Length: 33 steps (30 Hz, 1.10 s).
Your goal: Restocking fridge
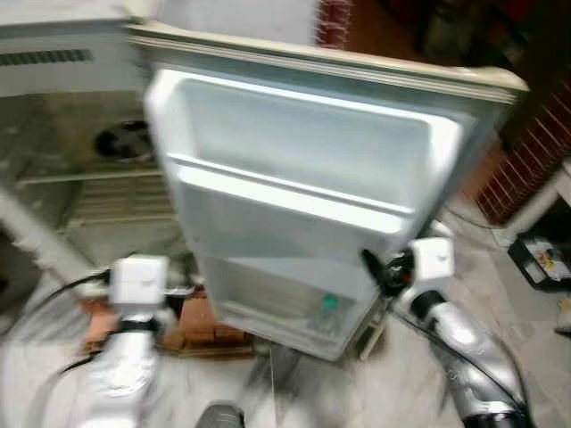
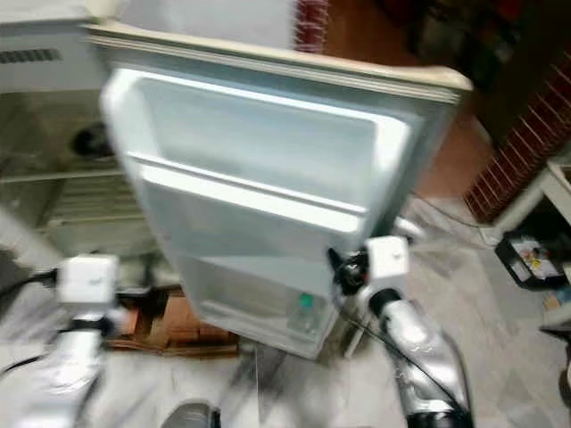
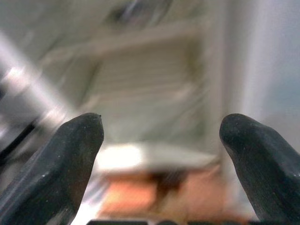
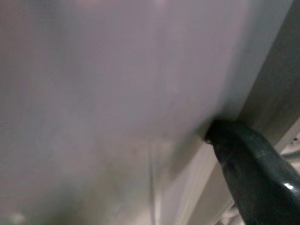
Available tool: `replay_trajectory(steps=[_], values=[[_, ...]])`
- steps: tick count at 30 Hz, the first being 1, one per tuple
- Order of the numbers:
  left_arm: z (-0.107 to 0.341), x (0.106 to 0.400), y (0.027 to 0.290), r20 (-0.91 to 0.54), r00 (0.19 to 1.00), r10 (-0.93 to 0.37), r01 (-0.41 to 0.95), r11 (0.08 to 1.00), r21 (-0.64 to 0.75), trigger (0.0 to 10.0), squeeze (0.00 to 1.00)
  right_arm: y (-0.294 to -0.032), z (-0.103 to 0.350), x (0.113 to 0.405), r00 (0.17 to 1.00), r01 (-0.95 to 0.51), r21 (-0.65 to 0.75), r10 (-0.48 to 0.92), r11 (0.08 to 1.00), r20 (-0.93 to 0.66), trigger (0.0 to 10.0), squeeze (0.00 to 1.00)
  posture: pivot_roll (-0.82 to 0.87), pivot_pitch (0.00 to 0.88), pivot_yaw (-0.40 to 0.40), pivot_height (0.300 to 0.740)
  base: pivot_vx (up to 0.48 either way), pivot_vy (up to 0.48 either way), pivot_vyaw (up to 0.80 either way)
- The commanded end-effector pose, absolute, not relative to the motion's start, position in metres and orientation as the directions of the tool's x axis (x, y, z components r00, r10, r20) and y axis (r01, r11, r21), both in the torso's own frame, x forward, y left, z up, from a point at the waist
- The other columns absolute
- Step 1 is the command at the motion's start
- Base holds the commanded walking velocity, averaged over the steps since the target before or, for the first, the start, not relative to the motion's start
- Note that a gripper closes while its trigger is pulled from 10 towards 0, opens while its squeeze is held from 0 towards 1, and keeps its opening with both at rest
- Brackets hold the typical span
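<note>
Our left claw (image 3: pixel 161 140) hangs low with fingers spread wide, pointing at blurred fridge shelves (image 1: pixel 107 192). Fridge door (image 1: pixel 303 205) stands open mid-scene; our right claw (image 1: pixel 373 267) presses its right edge, grip state we cannot tell.

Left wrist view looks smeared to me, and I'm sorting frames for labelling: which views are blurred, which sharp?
Left wrist view: claw fingers sharp, fridge shelves behind them motion-smeared. Right wrist view: soft, pressed close to the fridge door. Eye views: mildly blurred throughout, glare on the door's shelf rail.
</note>
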State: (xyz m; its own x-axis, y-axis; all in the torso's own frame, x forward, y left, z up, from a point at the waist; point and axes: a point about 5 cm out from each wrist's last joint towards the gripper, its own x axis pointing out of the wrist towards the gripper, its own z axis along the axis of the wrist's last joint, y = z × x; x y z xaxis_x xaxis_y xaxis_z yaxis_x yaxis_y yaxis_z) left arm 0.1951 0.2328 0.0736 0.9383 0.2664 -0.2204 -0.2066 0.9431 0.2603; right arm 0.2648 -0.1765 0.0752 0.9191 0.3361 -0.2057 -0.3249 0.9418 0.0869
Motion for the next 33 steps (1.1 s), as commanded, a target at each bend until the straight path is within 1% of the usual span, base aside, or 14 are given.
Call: replay_trajectory(steps=[1,8,9,10,11,12,15,17,22,24,26,27,28,33], values=[[0.084,0.211,0.204,-0.168,0.972,0.165,-0.129,0.969,0.211,10.0,0.00,-0.151,0.101,0.265,0.857,-0.507,0.053,0.510,0.860,-0.075,10.0,1.00,0.06,0.000,-0.038,0.740,0.000,0.000,0.00],[0.084,0.210,0.203,-0.171,0.971,0.165,-0.128,0.969,0.210,10.0,0.00,-0.151,0.106,0.262,0.847,-0.525,0.038,0.527,0.850,-0.072,10.0,1.00,0.06,0.000,-0.042,0.740,0.000,0.000,0.00],[0.084,0.209,0.203,-0.171,0.971,0.166,-0.129,0.969,0.210,10.0,0.00,-0.152,0.109,0.265,0.858,-0.511,0.027,0.512,0.859,-0.049,10.0,0.64,0.06,0.000,-0.042,0.740,0.000,0.000,0.00],[0.084,0.209,0.204,-0.171,0.971,0.168,-0.130,0.969,0.210,10.0,0.00,-0.154,0.112,0.268,0.874,-0.484,0.019,0.484,0.875,-0.031,10.0,0.68,0.06,0.000,-0.042,0.740,0.000,0.000,0.00],[0.084,0.209,0.204,-0.171,0.971,0.168,-0.130,0.969,0.210,10.0,0.00,-0.154,0.112,0.268,0.874,-0.484,0.019,0.484,0.875,-0.031,10.0,0.68,0.06,0.000,-0.042,0.740,0.000,0.000,0.00],[0.084,0.209,0.205,-0.172,0.970,0.170,-0.132,0.969,0.210,10.0,0.00,-0.154,0.114,0.270,0.876,-0.480,0.059,0.482,0.875,-0.009,10.0,1.00,0.06,0.000,-0.042,0.740,0.000,0.000,0.00],[0.083,0.209,0.206,-0.173,0.970,0.173,-0.135,0.968,0.211,10.0,0.00,-0.152,0.119,0.271,0.872,-0.490,0.062,0.490,0.869,0.016,10.0,1.00,0.06,0.000,-0.042,0.740,0.000,0.000,0.00],[0.084,0.209,0.206,-0.173,0.970,0.172,-0.134,0.968,0.213,10.0,0.00,-0.148,0.121,0.271,0.860,-0.509,0.099,0.509,0.855,0.027,10.0,1.00,0.06,0.000,-0.042,0.740,0.000,0.000,0.00],[0.084,0.209,0.205,-0.175,0.970,0.168,-0.129,0.968,0.217,10.0,0.00,-0.138,0.118,0.263,0.756,-0.641,0.172,0.654,0.748,-0.026,10.0,1.00,0.07,0.000,-0.039,0.740,0.000,0.000,0.00],[0.084,0.209,0.205,-0.176,0.970,0.165,-0.126,0.968,0.216,10.0,0.00,-0.136,0.112,0.254,0.671,-0.716,0.190,0.738,0.671,-0.078,10.0,1.00,0.06,0.000,-0.035,0.740,0.000,0.000,0.00],[0.084,0.209,0.205,-0.176,0.971,0.163,-0.124,0.969,0.215,10.0,0.00,-0.137,0.109,0.251,0.639,-0.741,0.185,0.763,0.645,-0.101,10.0,1.00,0.06,0.000,-0.035,0.740,0.000,0.000,0.00],[0.084,0.209,0.205,-0.175,0.972,0.160,-0.119,0.967,0.223,10.0,0.00,-0.138,0.105,0.248,0.616,-0.755,0.189,0.777,0.629,-0.125,10.0,0.00,0.06,0.000,-0.035,0.740,0.000,0.000,0.00],[0.085,0.210,0.204,-0.168,0.974,0.149,-0.108,0.967,0.232,10.0,0.00,-0.140,0.101,0.244,0.587,-0.771,0.197,0.796,0.606,-0.151,10.0,0.00,0.06,0.000,-0.035,0.740,0.000,0.000,0.00],[0.084,0.211,0.202,-0.179,0.972,0.155,-0.115,0.970,0.214,10.0,0.00,-0.141,0.095,0.235,0.531,-0.795,0.231,0.828,0.561,-0.182,10.0,0.00,0.06,0.000,-0.035,0.740,0.000,-0.096,0.00]])
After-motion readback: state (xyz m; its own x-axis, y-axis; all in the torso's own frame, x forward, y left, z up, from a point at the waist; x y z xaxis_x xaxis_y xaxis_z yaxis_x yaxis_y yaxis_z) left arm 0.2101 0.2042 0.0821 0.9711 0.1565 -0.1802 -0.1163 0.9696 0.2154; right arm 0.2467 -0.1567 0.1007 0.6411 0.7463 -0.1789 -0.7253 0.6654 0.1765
